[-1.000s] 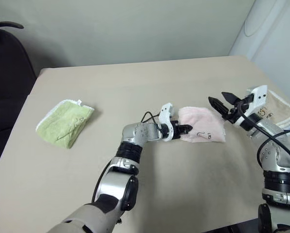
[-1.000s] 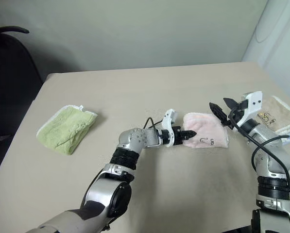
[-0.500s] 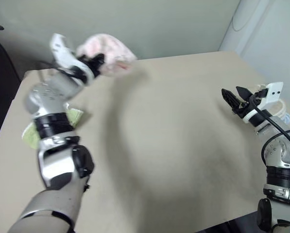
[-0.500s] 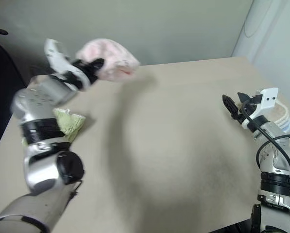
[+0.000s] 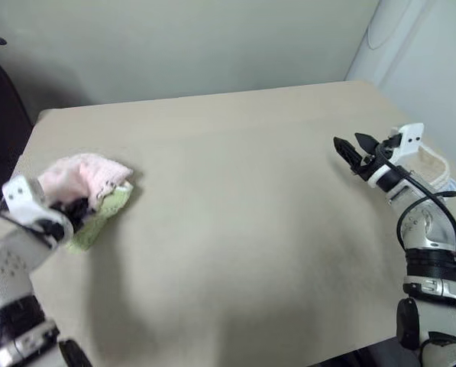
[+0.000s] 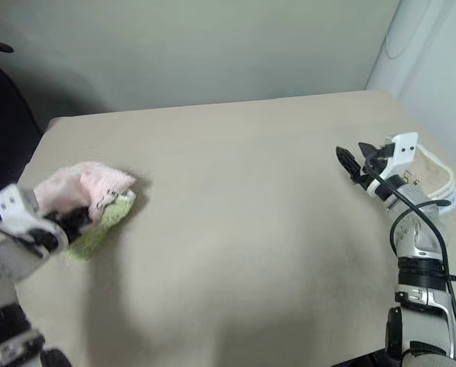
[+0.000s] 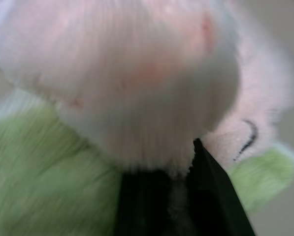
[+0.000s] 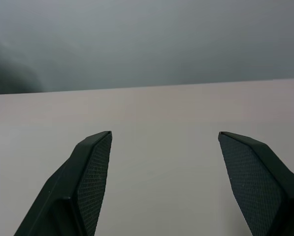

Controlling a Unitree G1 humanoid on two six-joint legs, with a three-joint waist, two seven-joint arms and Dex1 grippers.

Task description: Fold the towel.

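While the pink towel (image 5: 82,176) sits bunched on top of the light green folded towel (image 5: 98,222) at about nine o'clock on the table (image 5: 243,229), the main risk is that it does not settle squarely. It lies as a rounded lump, not a flat fold, and overhangs the green one toward the table's back left corner, so a release here could let it slump open or slide off the pile. The left wrist view gives a second worry: pink terry drapes over the black fingers (image 7: 206,196), so a loop of pile could catch on them and drag the towel, or the green one beneath it, as the arm pulls away.

The left gripper (image 5: 73,208) reaches in low from the near left edge at about eight o'clock, its tips buried in the pink cloth; its jaws are nearly shut, though whether they are starting to release I cannot tell. The right gripper (image 5: 352,150) hangs above the table at about three o'clock, pointing toward the table's centre, jaws spread wide and holding nothing, with a beige folded towel (image 5: 434,164) just behind it.
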